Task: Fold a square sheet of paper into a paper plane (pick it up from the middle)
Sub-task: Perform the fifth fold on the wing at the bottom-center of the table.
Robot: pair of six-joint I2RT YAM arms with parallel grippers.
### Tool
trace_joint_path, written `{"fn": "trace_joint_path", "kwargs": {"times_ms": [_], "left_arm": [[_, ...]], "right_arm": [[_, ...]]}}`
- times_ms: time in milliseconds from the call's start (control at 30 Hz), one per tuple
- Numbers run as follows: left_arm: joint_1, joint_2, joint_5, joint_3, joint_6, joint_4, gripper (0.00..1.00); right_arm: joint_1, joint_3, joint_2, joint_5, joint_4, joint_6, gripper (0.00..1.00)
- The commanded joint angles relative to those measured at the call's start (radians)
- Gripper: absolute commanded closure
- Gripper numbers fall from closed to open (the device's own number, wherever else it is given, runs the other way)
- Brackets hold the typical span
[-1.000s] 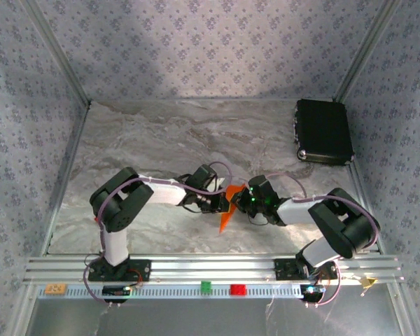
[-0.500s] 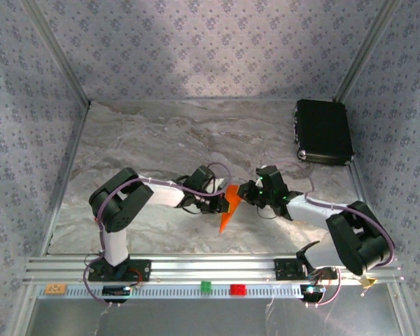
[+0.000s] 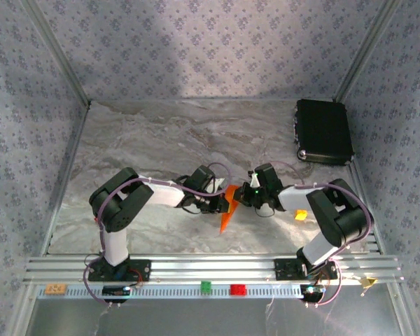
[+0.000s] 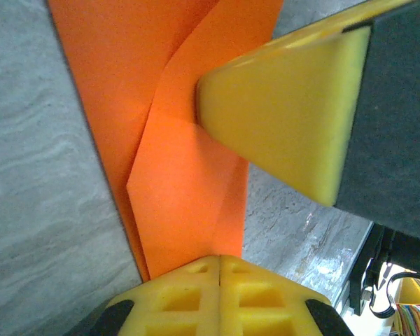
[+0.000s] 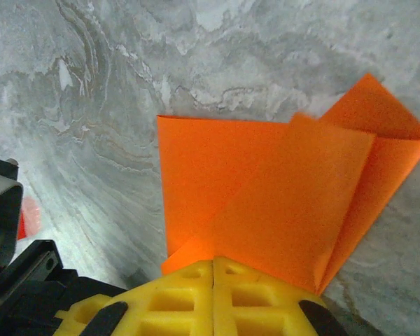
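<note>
Two areas are hard to read. In the top view, the wrists of both arms cover much of the thin bright orange paper sheet (image 3: 227, 213). Only a narrow pointed strip shows there, and finger contact cannot be made out. In the left wrist view, the part of the sheet inside the grip is hidden by the pads.

The sheet is partly folded into overlapping layers with visible creases. It sits near the middle of the grey marbled table (image 3: 147, 140), directly between the two grippers.

The left gripper (image 3: 219, 204) has its yellow pads pressed fully together, with one end of the sheet clamped between them.

The right gripper (image 3: 245, 197) also has its pads closed tight, touching the sheet's near edge in the right wrist view. In the left wrist view, one of its yellow fingers (image 4: 280, 119) touches the sheet from the upper right.

A black rectangular box (image 3: 324, 131) lies at the far right, well apart. A small yellow-orange block (image 3: 301, 215) lies just beside the right arm.
</note>
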Motion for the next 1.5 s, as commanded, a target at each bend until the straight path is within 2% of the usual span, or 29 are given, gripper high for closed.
{"fn": "trace_joint_path", "kwargs": {"times_ms": [0, 200, 367, 567, 900, 1067, 1167, 1467], "left_arm": [[0.004, 0.067, -0.059, -0.051, 0.040, -0.159, 1.00], [0.008, 0.076, -0.068, -0.062, 0.042, -0.155, 1.00], [0.007, 0.076, -0.072, -0.063, 0.050, -0.166, 1.00], [0.009, 0.068, -0.073, -0.067, 0.054, -0.167, 1.00], [0.010, 0.044, -0.065, -0.054, 0.079, -0.184, 1.00], [0.009, 0.024, -0.064, -0.046, 0.086, -0.191, 1.00], [0.010, 0.015, -0.062, -0.035, 0.091, -0.202, 1.00], [0.011, -0.013, -0.052, 0.008, 0.110, -0.238, 1.00]], "right_arm": [[-0.076, 0.019, 0.043, 0.051, -0.004, -0.033, 0.93], [-0.151, 0.058, 0.074, 0.032, -0.024, -0.044, 0.93], [-0.192, 0.087, 0.081, 0.074, -0.095, -0.065, 0.93], [-0.240, 0.080, 0.068, 0.039, -0.051, -0.042, 0.93], [-0.164, 0.062, -0.149, 0.066, -0.140, -0.059, 0.90], [-0.080, 0.071, -0.097, 0.011, -0.112, -0.056, 0.93], [-0.046, 0.079, -0.052, 0.031, -0.135, -0.053, 0.96], [-0.052, 0.017, 0.019, 0.113, -0.147, -0.038, 0.99]]}}
